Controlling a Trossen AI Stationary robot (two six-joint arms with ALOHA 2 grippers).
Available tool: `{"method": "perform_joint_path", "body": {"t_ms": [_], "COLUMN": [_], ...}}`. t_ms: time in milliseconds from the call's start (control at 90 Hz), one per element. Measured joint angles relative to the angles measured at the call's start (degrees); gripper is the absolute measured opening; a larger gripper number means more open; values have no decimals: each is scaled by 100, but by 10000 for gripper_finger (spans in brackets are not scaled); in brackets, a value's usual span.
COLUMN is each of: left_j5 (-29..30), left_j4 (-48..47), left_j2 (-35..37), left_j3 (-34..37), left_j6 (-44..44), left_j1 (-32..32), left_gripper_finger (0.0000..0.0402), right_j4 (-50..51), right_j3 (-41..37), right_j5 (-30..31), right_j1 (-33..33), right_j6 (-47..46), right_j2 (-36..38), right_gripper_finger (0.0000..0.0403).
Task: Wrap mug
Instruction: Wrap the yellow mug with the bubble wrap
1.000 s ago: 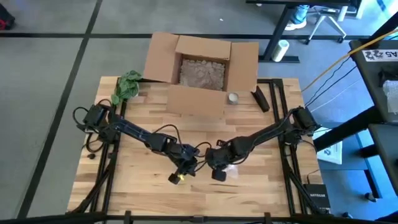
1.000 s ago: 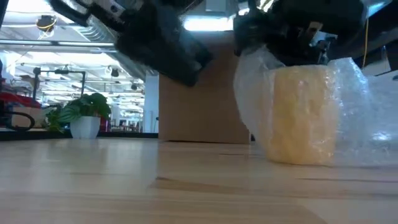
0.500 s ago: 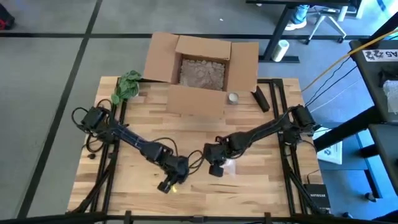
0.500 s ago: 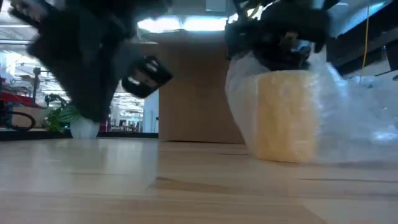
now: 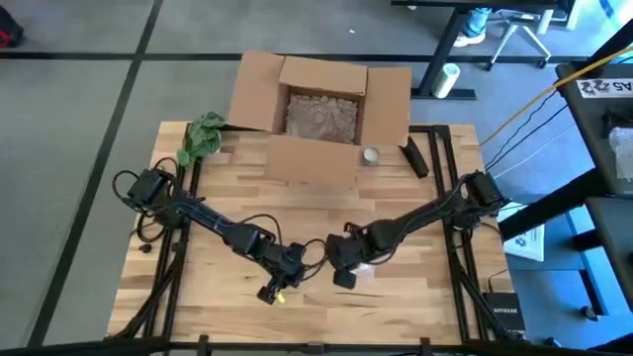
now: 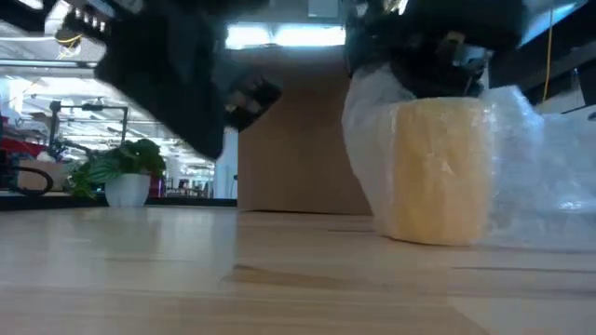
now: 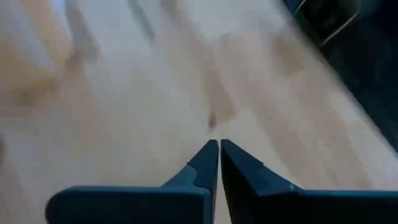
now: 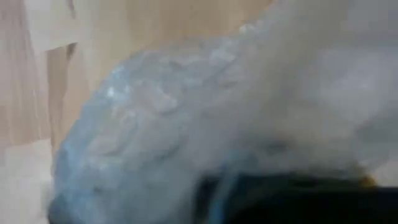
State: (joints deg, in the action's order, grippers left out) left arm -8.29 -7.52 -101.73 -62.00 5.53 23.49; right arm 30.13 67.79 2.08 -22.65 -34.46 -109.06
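Count, one moment:
- arms: 2, each with 1 gripper: left gripper, right gripper
- yellow mug: 1
- bubble wrap: 1 sheet
- cardboard box: 1, open
- green potted plant: 1
- small round silvery item: 1
- dark flat object: 1
- wooden table: 1

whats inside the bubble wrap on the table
Through the bubble wrap a yellow mug shows, standing upright on the table. The right tool sits over its top, so the rim and any handle are hidden.
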Motion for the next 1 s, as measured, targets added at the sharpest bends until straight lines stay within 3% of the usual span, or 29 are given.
{"method": "perform_joint_path", "body": {"t_ms": [333, 500, 689, 1000], "left_j5": [33, 755, 1763, 1840], "left_j4": [587, -83, -1139, -1152], "left_j2": [938, 1386, 1614, 1613], "left_j3": [-9, -13, -11, -9], "left_j6": [852, 806, 127, -42], "left_j1": [345, 582, 719, 962], "left_gripper_finger": [0, 0, 0, 0], "right_j4": [-13, -153, -253, -181], "right_j3": [-2, -4, 74, 97], "right_j5": [-328, -467, -526, -540], "right_j1": [474, 956, 1260, 924], "right_j6": [459, 782, 968, 797], "right_j2": [0, -2, -33, -39], "right_gripper_finger": [0, 0, 0, 0]}}
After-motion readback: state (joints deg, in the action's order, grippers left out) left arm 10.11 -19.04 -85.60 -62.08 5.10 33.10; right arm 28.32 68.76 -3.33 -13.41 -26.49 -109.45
